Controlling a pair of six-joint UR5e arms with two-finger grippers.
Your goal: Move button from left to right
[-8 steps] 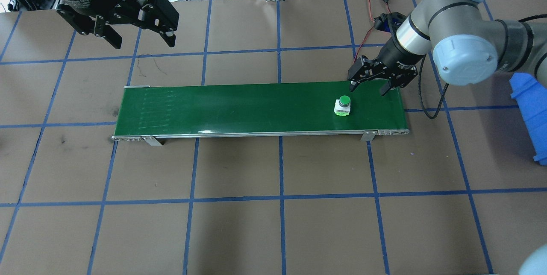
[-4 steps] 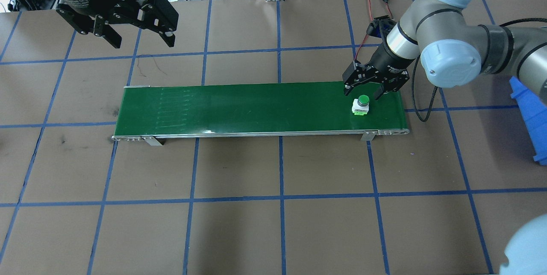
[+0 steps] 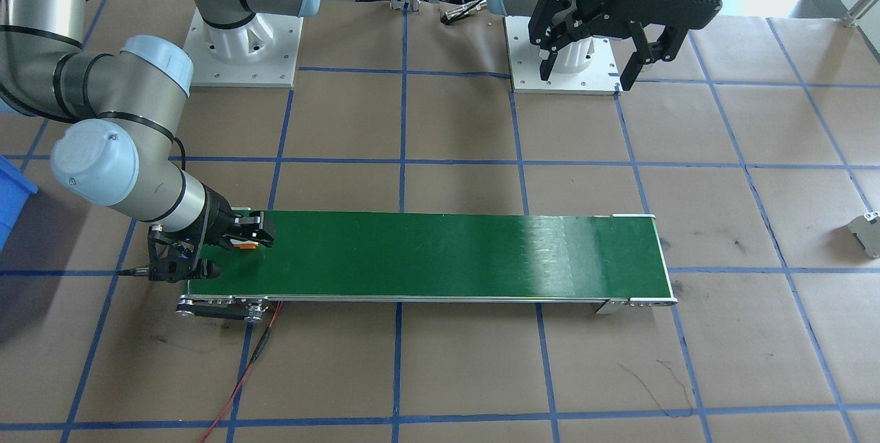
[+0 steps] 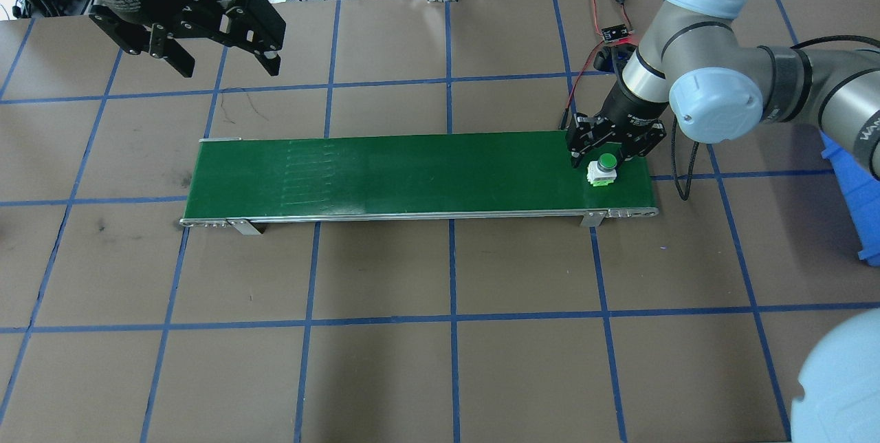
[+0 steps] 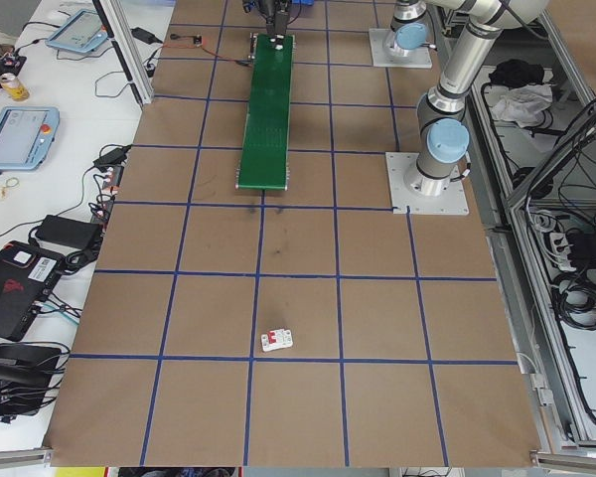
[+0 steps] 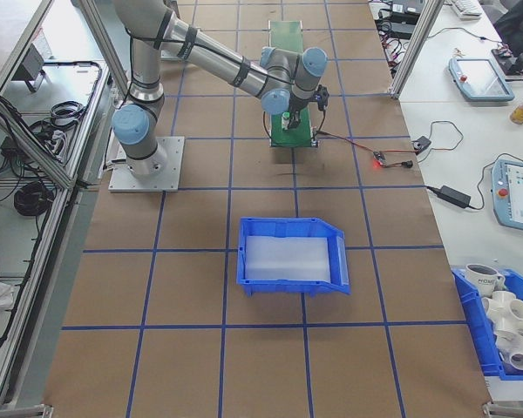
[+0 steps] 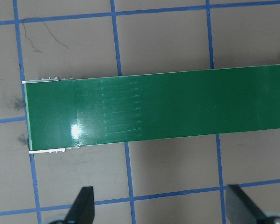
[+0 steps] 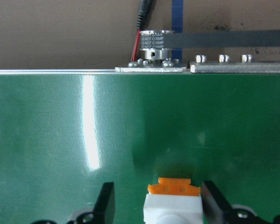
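The button, green cap on a white body with an orange base, stands on the right end of the green conveyor belt. My right gripper is low over the belt with a finger on each side of the button. In the right wrist view the button sits between the fingers: the right one is against its white body, the left one a small gap away, so the gripper is still open. The front view shows only a bit of orange under that gripper. My left gripper hangs open, high behind the belt's left end.
A blue bin lies on the table past the belt's right end, its edge showing overhead. A grey rail-mount component lies far off to my left. A red wire runs to the belt's motor end.
The button has ridden rightward along the belt to its right end. My right gripper has come down around it and its fingers have narrowed. The left arm has stayed still.
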